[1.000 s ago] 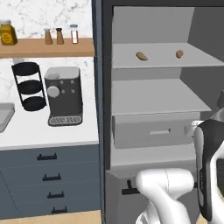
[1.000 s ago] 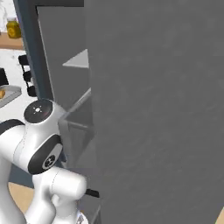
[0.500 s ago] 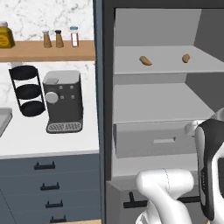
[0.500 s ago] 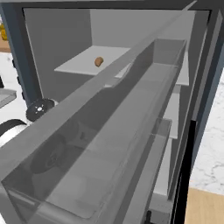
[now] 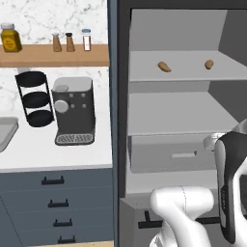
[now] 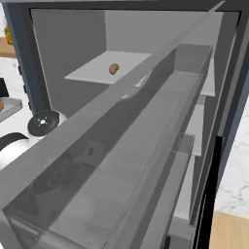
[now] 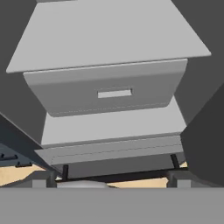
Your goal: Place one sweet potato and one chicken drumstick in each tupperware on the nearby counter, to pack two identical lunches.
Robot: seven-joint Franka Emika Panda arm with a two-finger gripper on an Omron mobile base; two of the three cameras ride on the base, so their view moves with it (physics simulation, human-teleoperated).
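Open fridge beside the counter (image 5: 53, 157), holding two sweet potatoes (image 5: 164, 66) (image 5: 209, 64) on its top shelf: fetching stage, gripper spread wide and empty, next needing raising toward one.

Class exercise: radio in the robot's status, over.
Gripper open, holding nothing. Two sweet potatoes on the fridge's upper shelf, untouched. Grey drawer faces the hand; nothing blocking the shelf.

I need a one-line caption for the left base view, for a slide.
Open fridge with two sweet potatoes on its top shelf, beside a counter holding a coffee machine.
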